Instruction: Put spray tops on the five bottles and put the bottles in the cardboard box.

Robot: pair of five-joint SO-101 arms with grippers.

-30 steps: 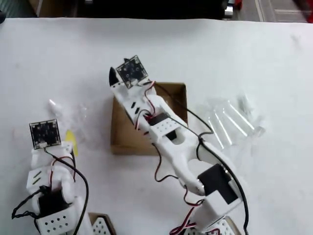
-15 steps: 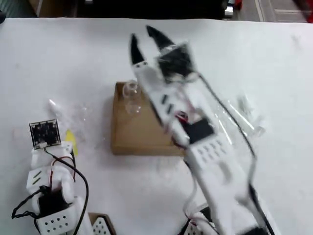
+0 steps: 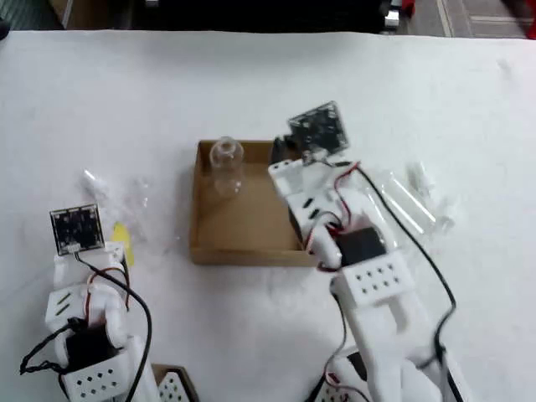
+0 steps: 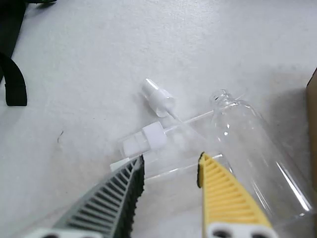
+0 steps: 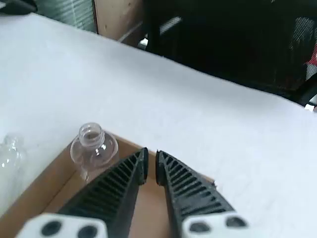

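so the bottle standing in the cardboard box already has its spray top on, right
No: the bottle stands in the cardboard box, but its neck is open, with no spray top on. The right wrist view shows it.

Table (image 3: 126, 92), cardboard box (image 3: 243, 251), bottles (image 3: 412, 203), likely spray tops (image 3: 419, 177)

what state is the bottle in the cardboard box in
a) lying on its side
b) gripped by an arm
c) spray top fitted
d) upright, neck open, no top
d: the bottle stands upright in a corner of the cardboard box with a bare open neck, the right gripper apart from it.
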